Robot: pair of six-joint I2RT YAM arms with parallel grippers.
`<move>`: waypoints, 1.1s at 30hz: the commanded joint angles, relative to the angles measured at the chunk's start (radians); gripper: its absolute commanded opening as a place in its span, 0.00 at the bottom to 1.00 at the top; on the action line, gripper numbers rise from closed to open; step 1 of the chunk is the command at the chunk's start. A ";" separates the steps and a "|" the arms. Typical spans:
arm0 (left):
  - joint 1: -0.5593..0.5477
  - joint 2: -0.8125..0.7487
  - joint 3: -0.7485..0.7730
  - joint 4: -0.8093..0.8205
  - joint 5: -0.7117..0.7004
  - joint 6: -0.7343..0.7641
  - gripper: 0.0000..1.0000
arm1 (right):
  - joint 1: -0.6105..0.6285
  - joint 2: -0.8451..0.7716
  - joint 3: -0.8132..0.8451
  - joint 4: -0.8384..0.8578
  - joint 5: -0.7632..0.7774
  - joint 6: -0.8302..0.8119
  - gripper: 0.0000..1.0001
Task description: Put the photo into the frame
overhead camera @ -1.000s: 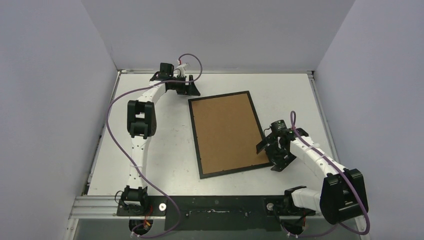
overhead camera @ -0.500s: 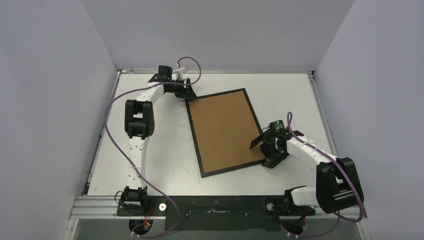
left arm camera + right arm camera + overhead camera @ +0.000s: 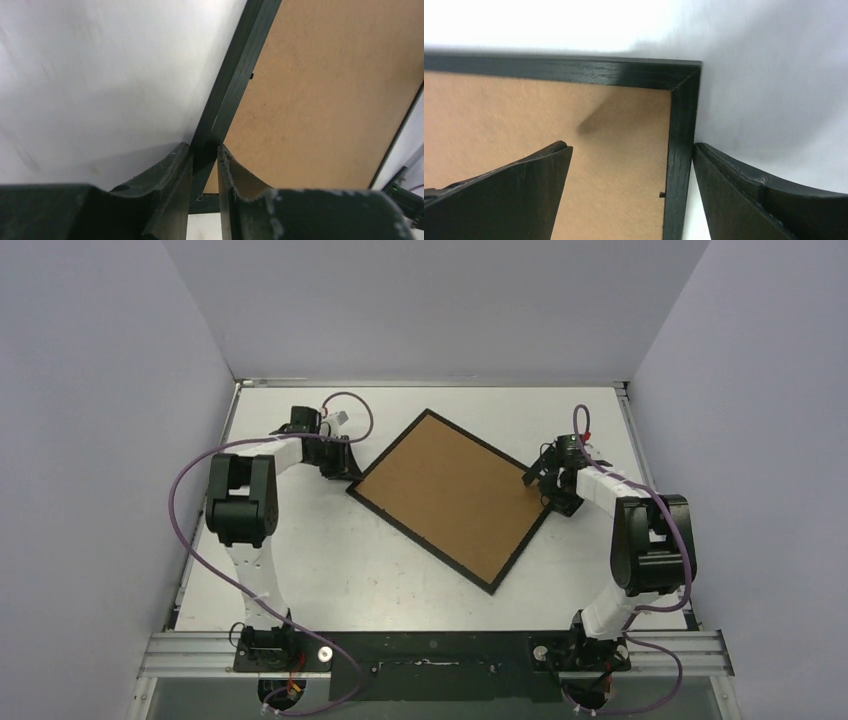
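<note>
A: Since the table is smooth and white, what could go wrong?
B: The frame may skate. It lies back-up and turned cornerwise. Its thin black rail is painted wood with a faint grain, so a tug from one side could spin it or lift a corner.
A: And the backing?
B: Matte brown board, flat, seated inside the rail (the photo shows nowhere, so I cannot say where it is).
A: The grippers?
B: The left gripper is nipped tight on the rail by the left corner, and so narrow a hold could slip. The right gripper gapes wide astride the right corner, holding nothing.
A: Smaller still?
B: A tiny dark tab on the inner edge.
</note>
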 commanded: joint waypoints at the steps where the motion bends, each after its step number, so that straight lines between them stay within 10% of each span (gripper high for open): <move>1: -0.093 -0.157 -0.266 -0.092 0.026 -0.121 0.21 | -0.018 0.084 0.057 0.237 -0.111 -0.076 0.93; 14: -0.316 -0.528 -0.649 -0.034 -0.038 -0.236 0.24 | -0.064 0.139 0.230 0.146 -0.016 -0.157 0.90; 20: -0.252 -0.620 -0.540 -0.061 -0.094 -0.259 0.51 | -0.046 -0.001 0.279 0.036 0.072 -0.158 0.90; 29: -0.132 -0.378 -0.406 0.061 -0.028 -0.403 0.50 | 0.255 0.024 0.210 0.227 -0.397 -0.124 0.40; 33: -0.133 -0.274 -0.352 0.100 0.059 -0.409 0.44 | 0.398 0.072 0.142 0.475 -0.500 0.010 0.34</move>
